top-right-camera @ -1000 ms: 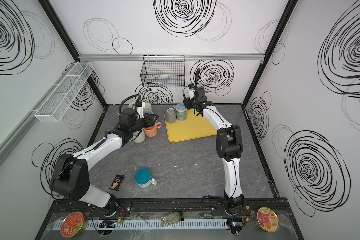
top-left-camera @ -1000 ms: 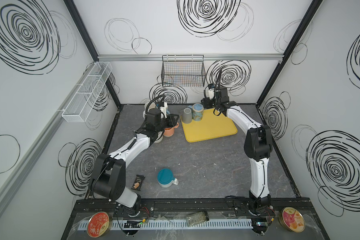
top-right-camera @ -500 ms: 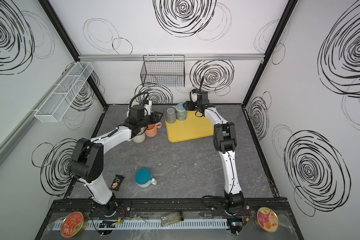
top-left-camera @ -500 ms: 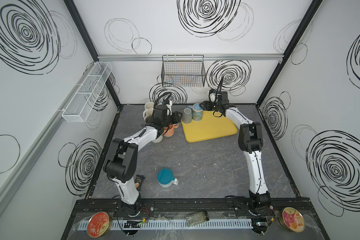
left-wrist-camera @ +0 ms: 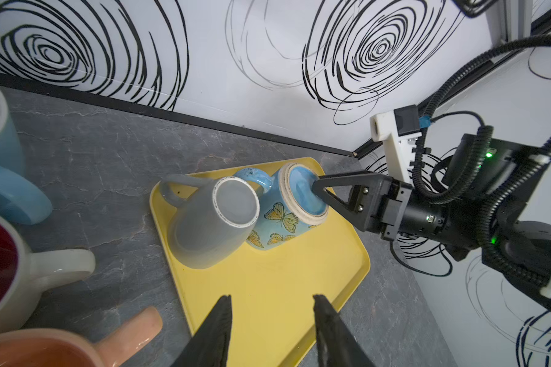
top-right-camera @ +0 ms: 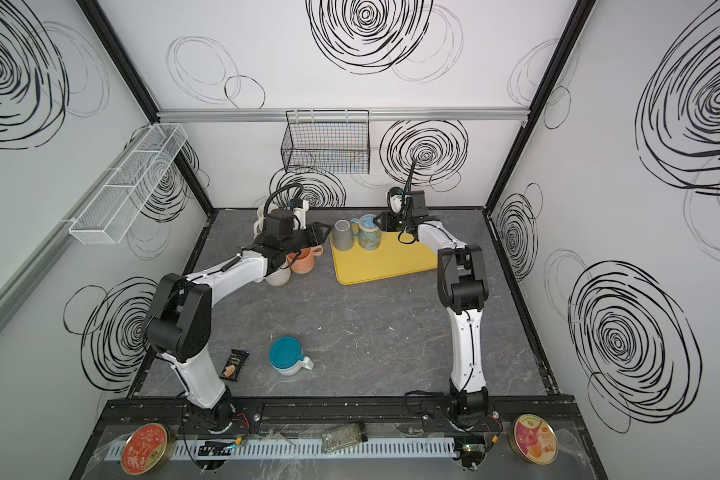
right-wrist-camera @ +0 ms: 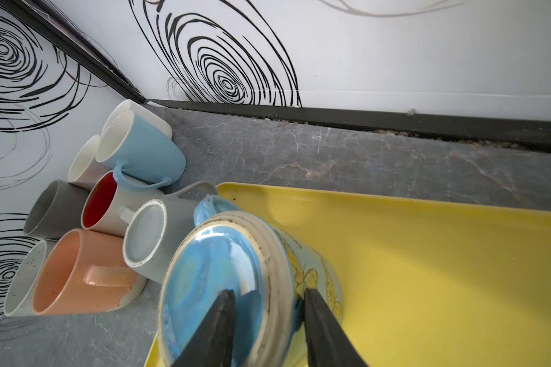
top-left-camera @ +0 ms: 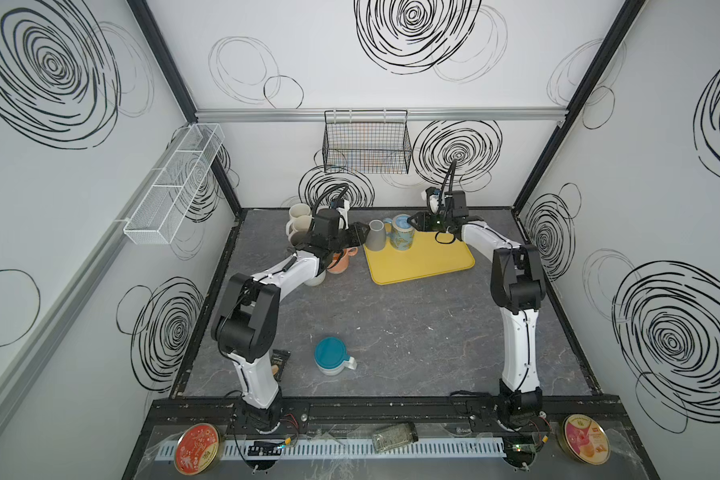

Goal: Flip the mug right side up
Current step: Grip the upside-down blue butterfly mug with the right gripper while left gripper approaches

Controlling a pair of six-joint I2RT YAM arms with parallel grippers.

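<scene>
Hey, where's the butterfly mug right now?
The butterfly mug sits upside down at the back left corner of the yellow tray in both top views, beside the grey mug, with the right gripper at its base.

— How is the light in there?
— Soft and even from overhead in both top views, rather dim; only faint shadows fall on the grey table (top-left-camera: 391, 332), and straight edges bow near the frame corners
— And at your wrists?
— Brighter. A white glare sits on the blue base of the butterfly mug (right-wrist-camera: 210, 273), a soft shadow crosses the yellow tray (right-wrist-camera: 458, 254), my right gripper (right-wrist-camera: 269, 292) is blurred so close to the lens, and the peach mug (left-wrist-camera: 61, 349) at my left wrist is out of focus
</scene>
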